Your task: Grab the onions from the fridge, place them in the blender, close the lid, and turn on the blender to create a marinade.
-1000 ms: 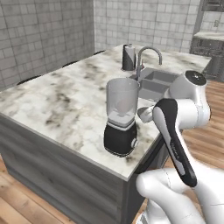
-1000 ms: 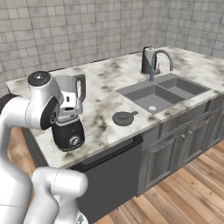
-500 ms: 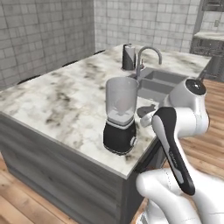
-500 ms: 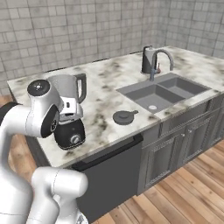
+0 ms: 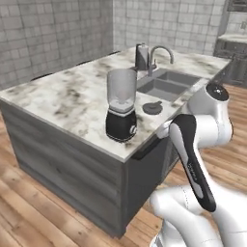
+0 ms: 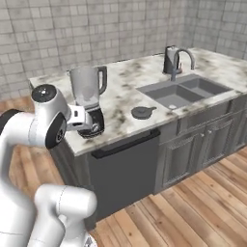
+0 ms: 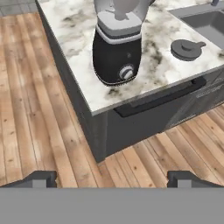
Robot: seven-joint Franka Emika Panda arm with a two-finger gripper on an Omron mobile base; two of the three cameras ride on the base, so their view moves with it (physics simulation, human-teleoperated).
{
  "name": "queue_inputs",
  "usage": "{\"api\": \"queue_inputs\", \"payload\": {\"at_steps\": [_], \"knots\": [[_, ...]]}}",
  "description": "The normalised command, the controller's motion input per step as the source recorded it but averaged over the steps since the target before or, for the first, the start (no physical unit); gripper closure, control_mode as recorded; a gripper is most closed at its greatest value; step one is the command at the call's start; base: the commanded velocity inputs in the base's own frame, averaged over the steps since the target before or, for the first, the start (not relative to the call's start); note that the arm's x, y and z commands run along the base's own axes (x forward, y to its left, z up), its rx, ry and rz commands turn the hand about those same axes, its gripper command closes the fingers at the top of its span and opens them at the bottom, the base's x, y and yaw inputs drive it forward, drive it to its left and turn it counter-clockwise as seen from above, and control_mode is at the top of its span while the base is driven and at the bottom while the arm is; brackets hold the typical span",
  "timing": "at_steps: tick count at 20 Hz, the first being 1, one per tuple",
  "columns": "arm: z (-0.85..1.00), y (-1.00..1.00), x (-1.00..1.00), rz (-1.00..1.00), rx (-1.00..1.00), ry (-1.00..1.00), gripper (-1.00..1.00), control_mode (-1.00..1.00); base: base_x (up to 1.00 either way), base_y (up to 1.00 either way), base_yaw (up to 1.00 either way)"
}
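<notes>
- My claw point(image 7: 112, 179) stands wide with nothing between the tips, held out in front of the island's edge and looking down at the blender point(image 7: 117, 54) from the floor side.
- Over the last second the arm has swung back and lower: the whole blender was clear of it a moment ago, and still is in the left base view.
- In the right base view the wrist still overlaps the blender point(image 6: 88, 100), so I cannot tell how close the claw is to it.
- The blender sits near the front edge of the counter point(image 5: 62, 99), its silver knob point(image 7: 127, 72) facing me.
- The lid point(image 7: 187, 48) lies flat on the counter beside the blender, between it and the sink point(image 6: 182, 90).
- The jar mouth is uncovered, and I cannot see whether any onions are inside.
- I judge this pull-back as either lining up on the knob or leaving to fetch from the fridge; the lid is not yet on.
</notes>
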Motion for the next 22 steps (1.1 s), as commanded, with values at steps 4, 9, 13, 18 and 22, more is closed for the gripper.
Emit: {"api": "queue_inputs", "payload": {"at_steps": [4, 9, 13, 18, 22], "knots": [[0.0, 0.0, 0.0, 0.0, 0.0, 0.0, -1.0, 1.0, -0.16, 0.0, 0.5], [0.0, 0.0, 0.0, 0.0, 0.0, 0.0, -1.0, 1.0, 0.07, -0.05, 0.68], [0.0, 0.0, 0.0, 0.0, 0.0, 0.0, -1.0, 1.0, 0.28, -0.2, 0.7], [0.0, 0.0, 0.0, 0.0, 0.0, 0.0, -1.0, 1.0, 0.04, -0.16, 0.76], [0.0, 0.0, 0.0, 0.0, 0.0, 0.0, -1.0, 1.0, 0.03, -0.03, 0.75]]}}
